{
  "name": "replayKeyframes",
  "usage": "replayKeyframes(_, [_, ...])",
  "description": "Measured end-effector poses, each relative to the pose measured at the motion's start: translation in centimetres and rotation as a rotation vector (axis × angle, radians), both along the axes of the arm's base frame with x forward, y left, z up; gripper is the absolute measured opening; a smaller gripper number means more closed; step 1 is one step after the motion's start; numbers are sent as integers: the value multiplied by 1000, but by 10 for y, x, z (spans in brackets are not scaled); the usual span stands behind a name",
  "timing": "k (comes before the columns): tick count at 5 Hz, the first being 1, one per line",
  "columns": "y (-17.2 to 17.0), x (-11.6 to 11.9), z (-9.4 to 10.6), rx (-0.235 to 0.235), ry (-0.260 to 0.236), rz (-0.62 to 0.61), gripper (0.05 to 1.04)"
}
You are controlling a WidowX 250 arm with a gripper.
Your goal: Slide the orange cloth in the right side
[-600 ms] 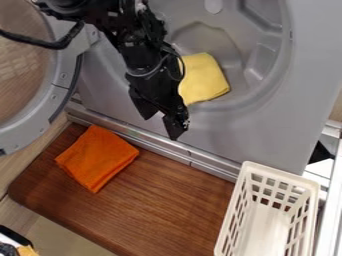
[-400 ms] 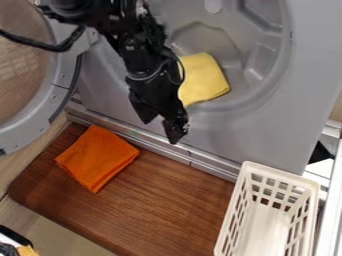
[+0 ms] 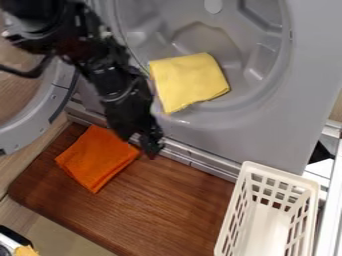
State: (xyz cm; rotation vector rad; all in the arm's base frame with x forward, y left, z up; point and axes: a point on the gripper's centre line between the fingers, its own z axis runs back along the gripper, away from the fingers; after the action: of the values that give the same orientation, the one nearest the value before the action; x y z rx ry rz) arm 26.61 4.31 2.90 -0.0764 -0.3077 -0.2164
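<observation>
Smooth brown wood-grained board point(image 3: 180, 205) spreads before us. We see the folded, matte orange cloth point(image 3: 93, 157) at its far left, one edge partly hidden by the black two-finger gripper point(image 3: 139, 145), fingers apart. Near right, the cream latticed plastic basket point(image 3: 232, 220) is cut off.

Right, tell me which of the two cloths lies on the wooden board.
The orange cloth; it rests on the wooden board, while the yellow cloth is on the grey machine.
</observation>
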Motion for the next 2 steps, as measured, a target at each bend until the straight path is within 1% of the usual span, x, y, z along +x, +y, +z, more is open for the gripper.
replayKeyframes(1, [26, -16, -7, -6, 3, 91, 999])
replayKeyframes(2, [46, -23, -9, 14, -6, 138, 999])
